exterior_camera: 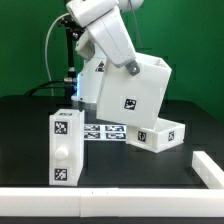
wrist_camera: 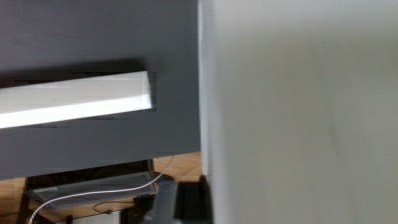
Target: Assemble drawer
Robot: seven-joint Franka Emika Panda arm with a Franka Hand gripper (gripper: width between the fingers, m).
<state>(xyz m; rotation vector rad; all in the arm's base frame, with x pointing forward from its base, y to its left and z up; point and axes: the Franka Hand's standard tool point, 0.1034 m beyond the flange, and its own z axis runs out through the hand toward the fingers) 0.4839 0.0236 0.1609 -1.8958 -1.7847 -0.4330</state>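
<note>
Tilting off the table (exterior_camera: 22,135), the drawer's box casing (exterior_camera: 135,92) leans under the arm, its lower corner near the marker board (exterior_camera: 104,132). The knobbed tray (exterior_camera: 65,150) stands on end in front. The second tray (exterior_camera: 160,134) lies just beside the casing. The hand (exterior_camera: 132,67) is at the casing's upper edge; its fingers are closed on it, gripping it.

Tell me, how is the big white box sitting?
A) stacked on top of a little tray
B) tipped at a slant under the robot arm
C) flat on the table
B: the big box casing leans at a slant beneath the arm, its edges not level with the table.
</note>
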